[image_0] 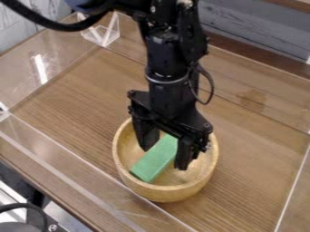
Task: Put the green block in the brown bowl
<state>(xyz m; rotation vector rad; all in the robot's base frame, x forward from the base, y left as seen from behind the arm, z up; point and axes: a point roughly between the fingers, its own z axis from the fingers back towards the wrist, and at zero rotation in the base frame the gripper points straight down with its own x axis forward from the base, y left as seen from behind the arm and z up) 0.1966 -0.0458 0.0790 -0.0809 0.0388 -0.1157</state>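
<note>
- Tabletop [72,100]: wood-grain surface; its front edge is visible at the lower left of the view.
- Brown bowl [136,184]: sits near the front edge; the far rim is hidden behind the gripper.
- Gripper [168,148]: points down into the bowl, jaws spread wide, holding nothing.
- Green block [155,161]: lies tilted inside the bowl, between and below the fingers, its upper end partly hidden.
</note>
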